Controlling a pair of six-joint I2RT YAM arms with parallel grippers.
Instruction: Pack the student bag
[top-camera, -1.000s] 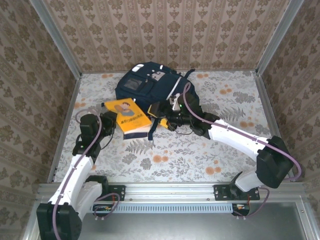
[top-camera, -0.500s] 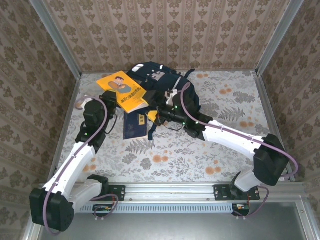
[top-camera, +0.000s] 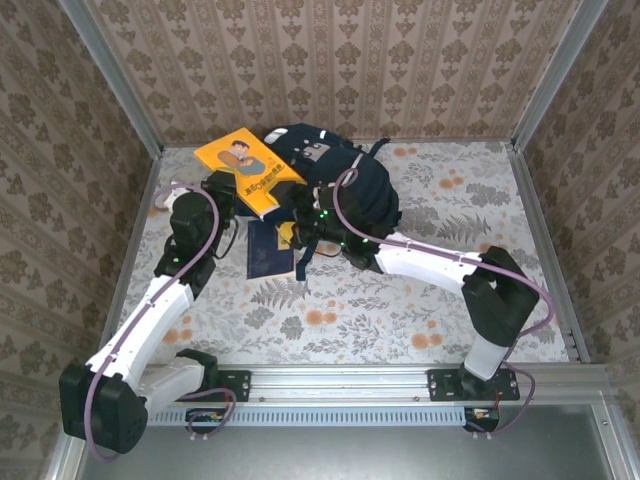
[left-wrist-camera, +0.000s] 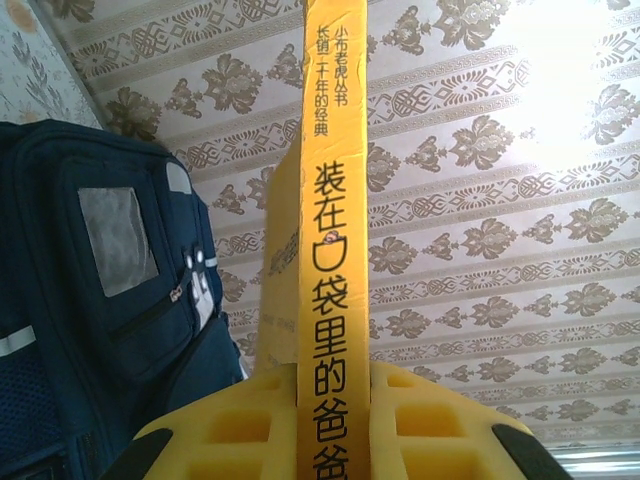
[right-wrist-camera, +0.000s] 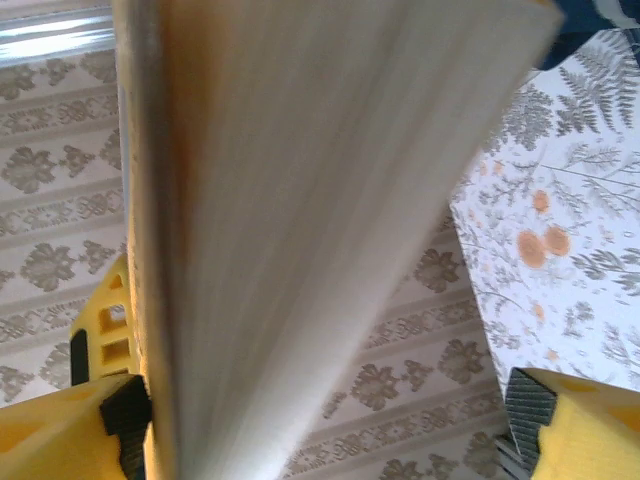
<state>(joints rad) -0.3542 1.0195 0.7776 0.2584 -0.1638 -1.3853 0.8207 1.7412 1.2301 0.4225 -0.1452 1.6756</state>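
Observation:
The student bag (top-camera: 372, 198) lies at the back of the table, navy with white patches; its front pocket (left-wrist-camera: 110, 290) fills the left of the left wrist view. My left gripper (top-camera: 230, 192) is shut on a yellow book (top-camera: 248, 168), holding it tilted above the table just left of the bag. The book's spine (left-wrist-camera: 335, 200) stands pinched between the yellow fingers (left-wrist-camera: 240, 420). My right gripper (top-camera: 297, 228) is open around the book's lower corner. The white page edge (right-wrist-camera: 300, 200) rests against one finger (right-wrist-camera: 95, 420), while the other finger (right-wrist-camera: 575, 425) stands well apart.
A dark blue book (top-camera: 268, 252) lies flat on the floral table (top-camera: 400, 310) in front of the bag, under the raised yellow book. Patterned walls close in the left, back and right. A metal rail (top-camera: 340, 380) runs along the near edge.
My left gripper has lifted the yellow book off the dark blue book and carried it up and back toward the bag. My right gripper has moved left to the book's edge.

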